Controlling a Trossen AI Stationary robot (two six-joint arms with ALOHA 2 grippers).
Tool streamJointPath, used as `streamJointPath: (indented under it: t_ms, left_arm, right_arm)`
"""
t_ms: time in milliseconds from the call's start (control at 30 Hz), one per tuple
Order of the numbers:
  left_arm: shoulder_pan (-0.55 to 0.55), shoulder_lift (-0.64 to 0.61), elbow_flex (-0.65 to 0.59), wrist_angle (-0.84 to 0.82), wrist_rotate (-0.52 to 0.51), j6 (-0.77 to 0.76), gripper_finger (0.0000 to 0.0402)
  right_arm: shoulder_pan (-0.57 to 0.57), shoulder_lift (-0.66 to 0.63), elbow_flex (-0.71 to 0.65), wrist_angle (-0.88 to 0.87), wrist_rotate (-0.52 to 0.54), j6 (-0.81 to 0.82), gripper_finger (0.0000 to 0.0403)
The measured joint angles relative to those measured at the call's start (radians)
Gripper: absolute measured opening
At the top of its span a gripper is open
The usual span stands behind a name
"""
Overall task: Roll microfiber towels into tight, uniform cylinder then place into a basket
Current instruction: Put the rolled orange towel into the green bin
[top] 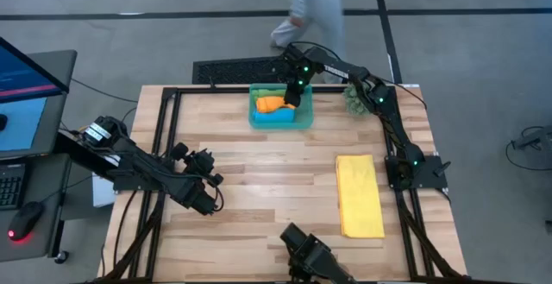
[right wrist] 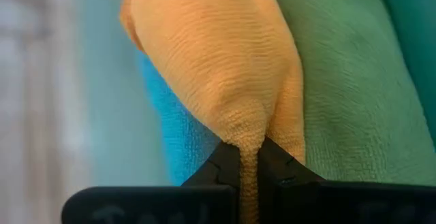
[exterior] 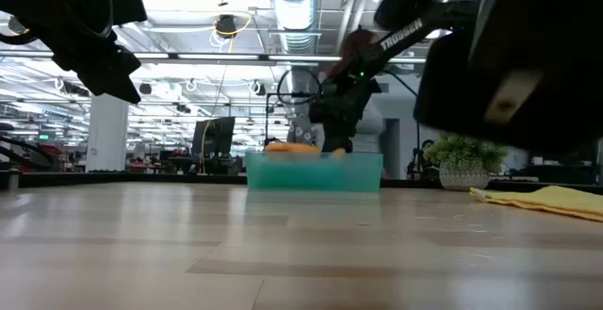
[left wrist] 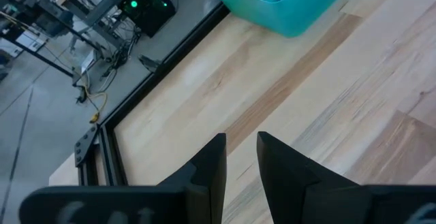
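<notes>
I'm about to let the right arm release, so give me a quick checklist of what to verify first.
1. Right gripper shut on the orange towel: ok, a fold of cloth is pinched between its fingers.
2. Gripper over the basket: ok, the high view shows it above the basket.
3. Orange towel inside the basket walls: ok.
4. Orange towel a tight, even roll: cannot tell; it looks bunched at the pinch.
5. Left gripper out of the way: ok, it hangs above bare table, far from the basket.
6. Yellow towel rolled: not ok, it lies flat on the table.
</notes>
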Motion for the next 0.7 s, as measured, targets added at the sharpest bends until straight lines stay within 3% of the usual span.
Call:
streamJointPath:
  t_ms: [233,467,700]
  left_arm:
    - [0.0,0.0,0.0,-0.001,0.019,-0.009,0.0077]
    - [0.001,0.0,0.0,-0.003,0.04,-0.013,0.0077]
    - [0.001,0.0,0.0,-0.019,0.04,-0.013,0.0077]
  right_arm:
    - [-0.009,0.019,0.0,0.137,0.069,0.145,0.0029]
    - [0.068,0.021,0.002,0.165,0.332,0.154,0.0029]
    - [0.14,0.029,0.009,0.167,0.465,0.094,0.0029]
